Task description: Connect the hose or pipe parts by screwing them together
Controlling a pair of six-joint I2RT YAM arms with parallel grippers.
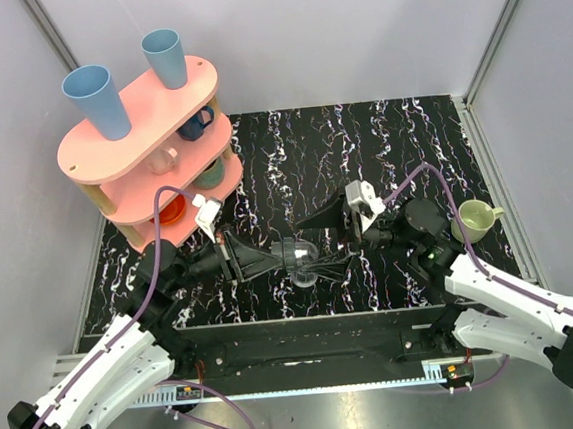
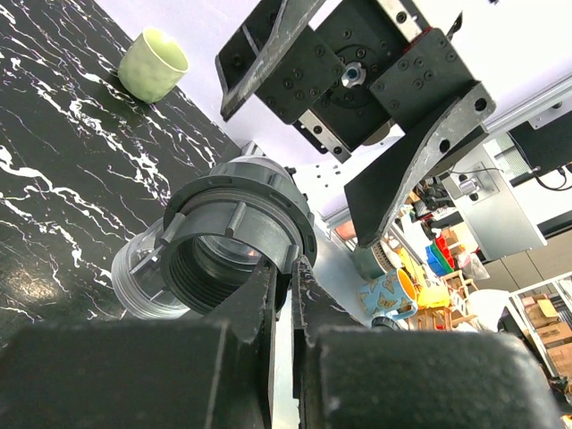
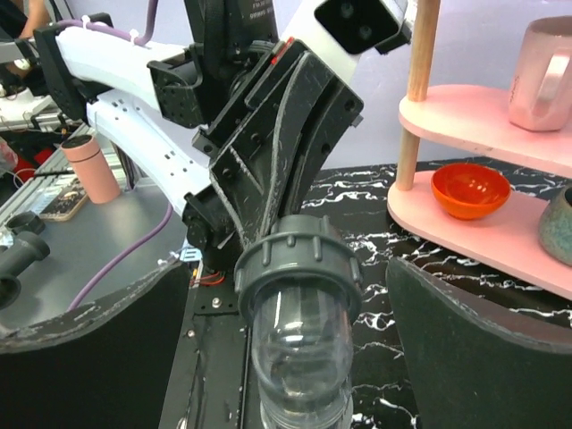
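Note:
A dark grey ring-like threaded nut [image 2: 234,234] sits over one end of a clear curved pipe piece [image 3: 299,357], and the pair hangs just above the black marbled table [image 1: 380,136]. My left gripper [image 2: 288,266] is shut on the nut's rim, one finger inside the threaded bore and one outside. In the top view it [image 1: 273,259] holds the nut [image 1: 295,254] from the left. My right gripper [image 3: 286,268] stands wide open, its fingers [image 3: 89,349] flanking the clear pipe without touching it. From above it [image 1: 321,240] faces the parts from the right.
A pink three-level rack [image 1: 143,122] stands at the back left with blue cups, a mug and an orange bowl [image 3: 470,189]. A pale green cup [image 1: 475,220] sits on the table beside the right arm. White walls close in the table on three sides.

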